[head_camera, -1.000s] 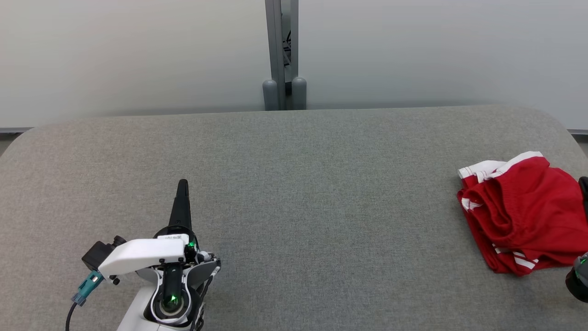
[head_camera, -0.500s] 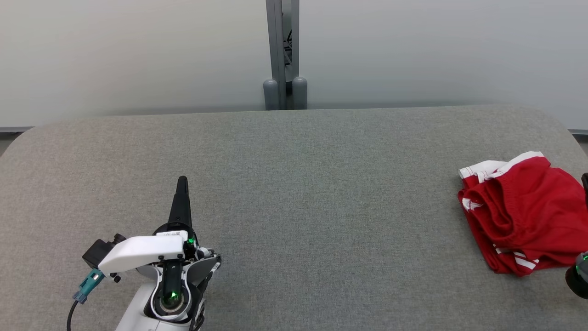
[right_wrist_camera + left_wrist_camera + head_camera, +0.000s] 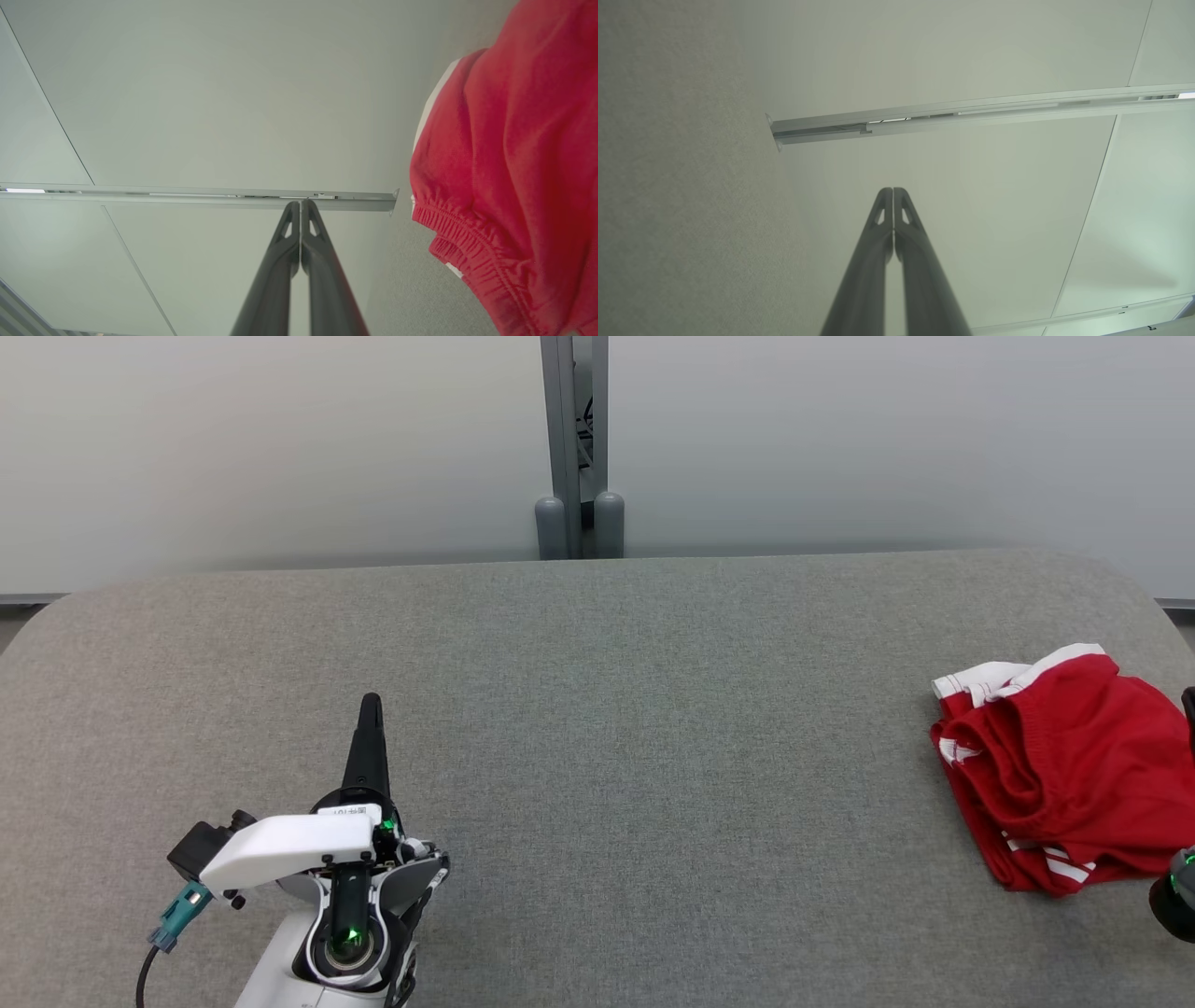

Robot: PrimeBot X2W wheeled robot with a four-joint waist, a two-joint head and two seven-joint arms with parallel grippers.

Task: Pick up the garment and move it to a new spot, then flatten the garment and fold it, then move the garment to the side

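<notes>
Garment (image 3: pixel 1055 775), red and bunched, lies just beside your right gripper (image 3: pixel 299 201), clenched empty; right wrist view resolves its elastic hem (image 3: pixel 448 228), apparently untouched. Left gripper (image 3: pixel 893 189), also clenched empty, sits well apart.

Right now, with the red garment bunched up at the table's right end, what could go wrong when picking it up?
1. The right gripper sits shut beside the red garment; unless it opens first, it may just shove the cloth toward the end of the table.
2. The cloth lies in bunched folds, so a pinch may catch only one layer.
</notes>
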